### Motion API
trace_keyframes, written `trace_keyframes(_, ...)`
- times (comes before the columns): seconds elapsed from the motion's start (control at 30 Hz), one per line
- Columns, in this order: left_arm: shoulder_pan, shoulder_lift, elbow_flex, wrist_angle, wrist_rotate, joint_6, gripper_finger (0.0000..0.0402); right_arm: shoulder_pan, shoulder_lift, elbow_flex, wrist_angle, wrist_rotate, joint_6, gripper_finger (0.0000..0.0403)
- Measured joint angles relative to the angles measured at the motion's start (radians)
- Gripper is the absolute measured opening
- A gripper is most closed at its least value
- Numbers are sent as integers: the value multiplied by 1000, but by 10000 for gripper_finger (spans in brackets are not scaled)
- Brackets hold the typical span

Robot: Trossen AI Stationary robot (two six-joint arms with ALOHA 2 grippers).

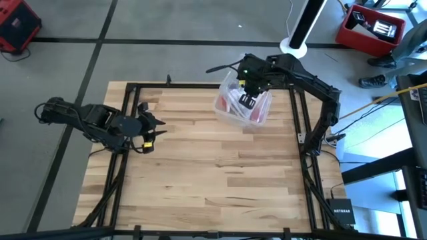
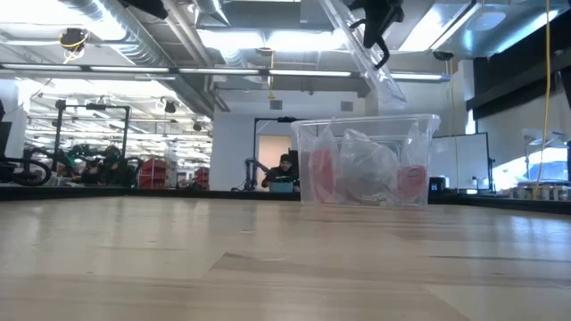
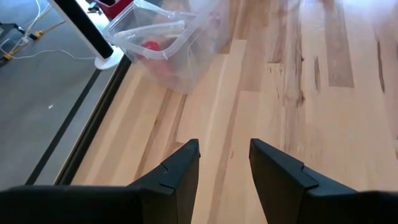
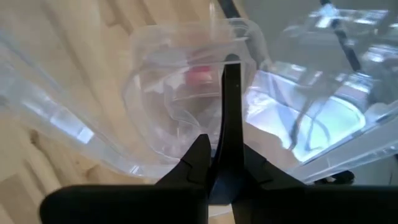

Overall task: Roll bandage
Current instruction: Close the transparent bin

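Note:
The bandage shows as pink-red fabric (image 2: 321,174) inside a clear plastic box (image 1: 243,103) at the table's far right, next to crumpled clear wrapper (image 2: 366,169). The same pink also shows through the box wall in my wrist views (image 4: 199,74) (image 3: 151,46). My right gripper (image 4: 227,149) hangs above the box, shut on the box's clear lid (image 2: 370,62). My left gripper (image 3: 224,162) stands open over bare wood at the table's left side (image 1: 150,130), with nothing between its fingers. My right gripper pinches the clear lid at its edge (image 4: 245,118) between its two shut fingers, which slant down from above. The lid (image 2: 384,85) hangs tilted below the gripper, lifted clear of the box's rim.
Black frame rails (image 1: 297,113) run along the table's edges. A white pole's base (image 1: 293,47) stands just beyond the far edge near the box. Bare wooden tabletop (image 1: 213,173) spreads across the middle and near side.

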Motion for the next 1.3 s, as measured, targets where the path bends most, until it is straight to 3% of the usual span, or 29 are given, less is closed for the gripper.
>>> trace_keyframes(0.3,0,1,0,-1,-2,-1,134,-66,-82,-17,4,-84,-19,32)
trace_keyframes(0.53,0,1,0,-2,-2,-1,134,-90,-289,-323,-4,-148,10,32)
trace_keyframes(0.67,0,1,0,-1,-10,-1,134,-90,-379,-458,-5,-124,30,32)
trace_keyframes(0.77,0,1,1,0,-15,-2,134,-90,-386,-497,6,-67,12,32)
trace_keyframes(1.3,0,1,1,5,-23,-49,134,-116,-250,-512,229,-75,-154,32)
